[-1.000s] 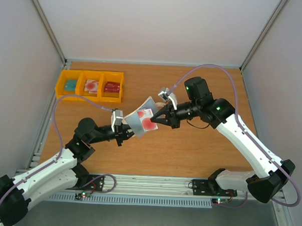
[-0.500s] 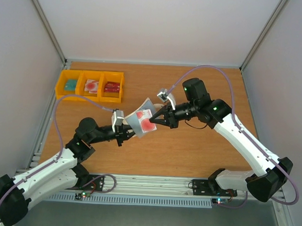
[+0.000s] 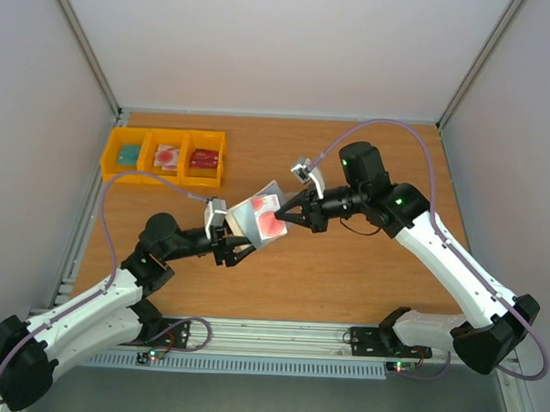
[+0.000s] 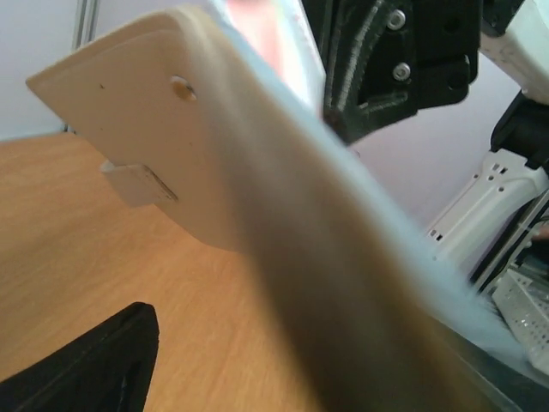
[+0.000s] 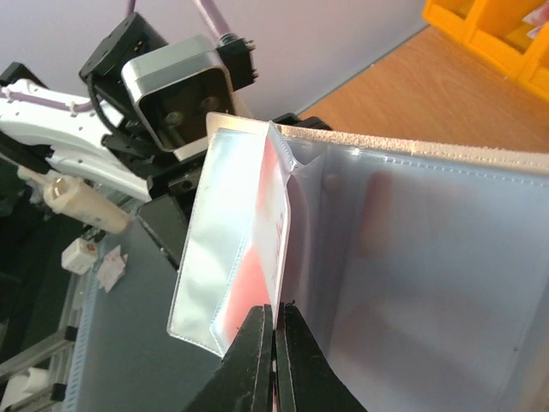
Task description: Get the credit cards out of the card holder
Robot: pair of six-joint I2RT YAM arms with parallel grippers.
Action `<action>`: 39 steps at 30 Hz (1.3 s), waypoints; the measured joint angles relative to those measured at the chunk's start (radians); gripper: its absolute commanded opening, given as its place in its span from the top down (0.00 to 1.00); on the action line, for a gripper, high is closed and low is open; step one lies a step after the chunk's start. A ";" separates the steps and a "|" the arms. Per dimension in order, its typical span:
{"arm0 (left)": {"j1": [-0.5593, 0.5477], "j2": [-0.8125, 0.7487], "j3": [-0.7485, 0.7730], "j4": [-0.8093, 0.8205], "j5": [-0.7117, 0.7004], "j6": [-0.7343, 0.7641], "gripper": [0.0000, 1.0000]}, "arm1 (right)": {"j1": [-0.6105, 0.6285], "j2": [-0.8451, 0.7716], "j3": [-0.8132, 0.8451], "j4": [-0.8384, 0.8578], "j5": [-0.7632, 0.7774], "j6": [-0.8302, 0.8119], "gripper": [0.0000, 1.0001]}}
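The card holder (image 3: 245, 219) is up off the tabletop (image 3: 345, 282), held open near the middle of the scene between the two arms. The left end effector (image 3: 233, 244) is at its near-left edge, with the fingers open around the holder. In the left wrist view the cream outside fills the frame at close range (much of it blurred) and the small snap tab (image 4: 137, 182) hangs from it.

The pale blue-grey inside faces the right arm. A credit card (image 3: 267, 222), whitish-pink with a red mark, sits in a clear pocket flap that stands out from the inside. The right end effector (image 3: 285, 217) comes in from the right. Its fingertips are nearly together and pinch the lower edge of that flap where the card lies. In the right wrist view only a thin slit separates the two black fingers (image 5: 257, 348), right under the card.

Yellow bins (image 3: 144, 177) stand at the far left of the tabletop, well apart from the holder, with small items in their compartments.
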 measured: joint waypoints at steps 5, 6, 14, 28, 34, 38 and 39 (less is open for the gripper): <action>-0.002 -0.004 0.000 0.019 0.029 0.020 0.13 | -0.024 -0.005 0.007 -0.019 0.063 -0.021 0.99; -0.002 -0.007 0.000 0.024 0.036 0.024 0.12 | -0.028 -0.005 0.008 -0.031 0.074 -0.026 0.99; -0.004 -0.007 0.000 0.048 0.029 0.019 0.14 | -0.018 0.007 0.026 -0.058 0.029 -0.042 0.99; -0.013 0.003 0.000 0.061 0.013 0.008 1.00 | 0.036 0.053 0.024 -0.088 -0.039 -0.114 0.80; -0.014 0.003 0.000 0.062 0.014 0.017 1.00 | 0.005 -0.001 -0.025 -0.025 -0.076 -0.082 0.88; -0.014 0.003 0.000 0.063 0.016 0.024 1.00 | -0.016 -0.025 -0.072 0.072 -0.118 -0.018 0.99; -0.014 0.003 0.000 0.064 0.018 0.023 1.00 | -0.017 -0.023 -0.076 0.089 -0.124 -0.008 0.99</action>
